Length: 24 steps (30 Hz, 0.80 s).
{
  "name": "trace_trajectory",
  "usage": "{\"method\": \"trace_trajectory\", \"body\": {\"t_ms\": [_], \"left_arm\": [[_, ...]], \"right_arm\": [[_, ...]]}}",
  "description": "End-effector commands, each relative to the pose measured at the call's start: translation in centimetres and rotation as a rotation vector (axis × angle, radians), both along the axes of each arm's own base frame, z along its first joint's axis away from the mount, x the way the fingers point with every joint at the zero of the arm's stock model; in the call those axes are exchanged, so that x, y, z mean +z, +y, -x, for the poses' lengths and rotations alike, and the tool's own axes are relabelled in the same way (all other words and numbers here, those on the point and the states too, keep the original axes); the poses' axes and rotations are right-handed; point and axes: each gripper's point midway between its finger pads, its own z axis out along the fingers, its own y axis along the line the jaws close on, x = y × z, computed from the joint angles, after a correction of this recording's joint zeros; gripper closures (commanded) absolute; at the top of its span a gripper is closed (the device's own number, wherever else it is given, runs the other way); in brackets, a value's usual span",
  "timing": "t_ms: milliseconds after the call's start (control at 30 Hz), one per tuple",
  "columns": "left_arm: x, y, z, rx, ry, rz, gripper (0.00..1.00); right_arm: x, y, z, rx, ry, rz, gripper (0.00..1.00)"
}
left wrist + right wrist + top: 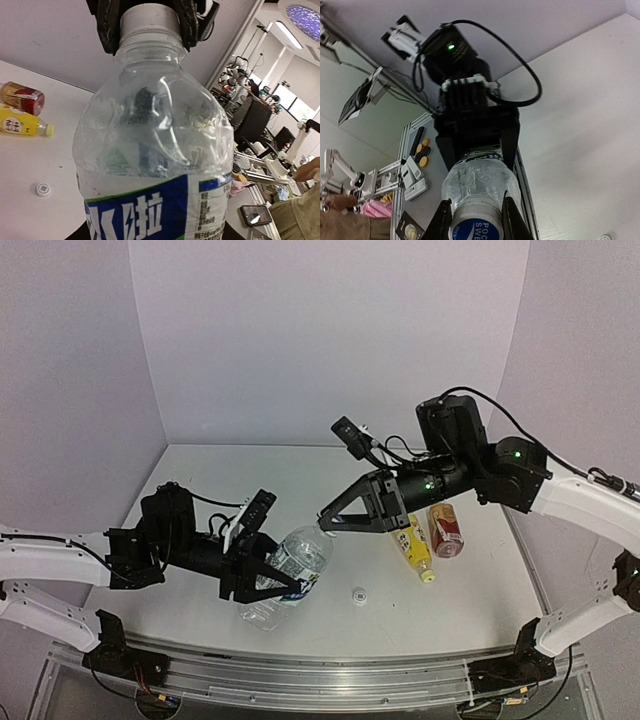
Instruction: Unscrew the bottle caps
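Observation:
The clear bottle [293,565] with a blue-white label [150,210] is held tilted above the table, its neck pointing up and right. My left gripper [262,588] is shut around its body. My right gripper [327,521] is shut on its white cap [476,226], one finger on each side; the same cap [149,19] shows between those black fingers in the left wrist view. The slim yellow bottle [415,548] and the short amber bottle [446,530] with a red-beige label lie on the table at right, under the right arm.
A loose white cap [359,594] lies on the table in front of the lying bottles, also the small cap [43,189] in the left wrist view. The table's front rail [320,680] runs along the near edge.

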Motion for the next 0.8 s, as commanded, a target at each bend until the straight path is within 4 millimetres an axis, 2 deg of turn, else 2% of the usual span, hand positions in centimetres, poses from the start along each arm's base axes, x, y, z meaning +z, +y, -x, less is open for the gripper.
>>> {"method": "trace_trajectory", "body": {"t_ms": [0, 100, 233, 300, 333, 367, 400, 433, 500, 600, 667, 767], "left_arm": [[7.0, 0.6, 2.4, -0.159, -0.083, 0.248, 1.0], [7.1, 0.8, 2.9, -0.195, -0.094, 0.253, 1.0], [7.4, 1.0, 3.2, -0.201, -0.117, 0.255, 1.0], [7.3, 0.8, 2.9, -0.186, -0.121, 0.243, 1.0], [7.2, 0.7, 2.6, -0.17, -0.123, 0.23, 1.0], [6.8, 0.6, 2.3, -0.151, -0.121, 0.207, 1.0], [6.6, 0.4, 1.9, -0.126, -0.127, 0.191, 1.0], [6.2, 0.3, 1.4, -0.099, -0.133, 0.166, 1.0], [5.5, 0.1, 0.2, -0.027, -0.151, 0.114, 1.0], [4.5, 0.1, -2.0, 0.098, -0.179, 0.031, 1.0], [4.3, 0.3, -3.1, 0.164, -0.199, -0.002, 1.0], [3.1, 0.7, -5.6, 0.302, -0.222, -0.088, 1.0]], "right_arm": [[2.0, -2.6, 8.3, 0.511, -0.102, -0.195, 1.0], [1.3, -3.4, 9.2, 0.593, -0.144, -0.213, 1.0], [0.5, -3.2, 9.0, 0.603, -0.188, -0.208, 1.0], [0.2, -2.9, 8.4, 0.571, -0.216, -0.186, 0.96], [0.2, -2.7, 8.0, 0.545, -0.224, -0.173, 0.87], [0.3, -2.5, 7.5, 0.513, -0.229, -0.156, 0.66], [0.2, -2.2, 6.7, 0.46, -0.228, -0.126, 0.37], [0.2, -1.8, 5.6, 0.392, -0.24, -0.094, 0.15], [0.5, -1.3, 3.5, 0.253, -0.24, -0.039, 0.09], [0.4, -1.3, 0.8, 0.067, -0.226, 0.023, 0.08], [0.4, -1.4, -0.4, -0.024, -0.199, 0.031, 0.07], [0.5, -1.7, -2.6, -0.19, -0.144, 0.046, 0.06]]}}
